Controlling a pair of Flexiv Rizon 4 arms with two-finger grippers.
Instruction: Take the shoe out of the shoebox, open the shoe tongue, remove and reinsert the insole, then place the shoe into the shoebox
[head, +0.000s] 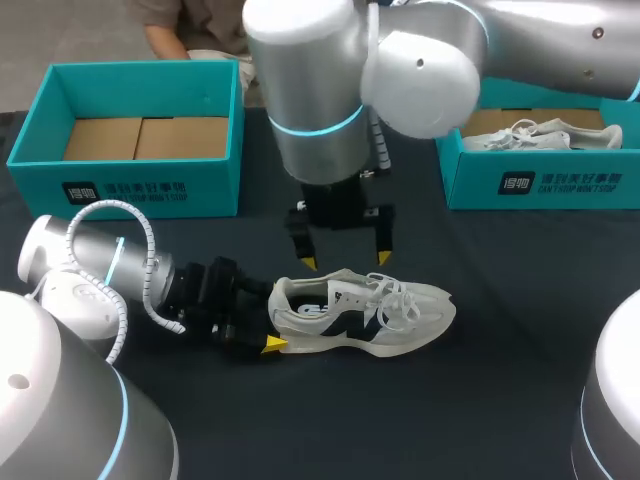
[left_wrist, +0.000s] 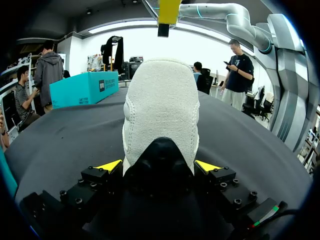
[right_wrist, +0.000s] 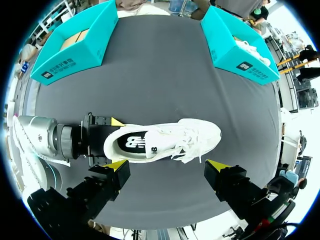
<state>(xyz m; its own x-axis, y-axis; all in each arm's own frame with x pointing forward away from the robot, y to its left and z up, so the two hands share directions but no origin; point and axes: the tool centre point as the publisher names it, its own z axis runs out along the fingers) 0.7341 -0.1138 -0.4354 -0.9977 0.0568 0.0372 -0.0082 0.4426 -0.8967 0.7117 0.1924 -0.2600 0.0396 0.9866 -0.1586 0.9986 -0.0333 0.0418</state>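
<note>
The shoe (head: 360, 315) lies on its sole near the middle of the table (head: 500, 390). Its long axis runs across the robot's front, with the heel toward my left and the toe toward my right. Bare dark cloth surrounds the toe and the near side, so there is open room there.

Toward the far edge, well apart from the shoe, stand two teal cardboard boxes. The empty shoebox (head: 150, 190) on the left shows a brown card floor. The other shoebox (head: 540, 185) on the right holds a second shoe (head: 530, 135), pale like the first.

The right arm (head: 310, 90), a smooth silver cylinder with a glowing ring, hangs over the middle. The left arm (head: 100, 265) lies low along the cloth, aimed at the heel.

The right gripper (head: 345, 261) hovers just behind and above the shoe's collar, fingers spread wide and holding nothing. The left gripper (left_wrist: 158, 166) has the heel between its fingers, one yellow tip pressed to each side, so it holds the shoe.

The upper is off-white and fuzzy like suede, with a dark side mark and a thick pale sole. White laces (head: 395, 295) lie loose over the tongue. The dark insole (right_wrist: 132, 142) shows through the opening.
</note>
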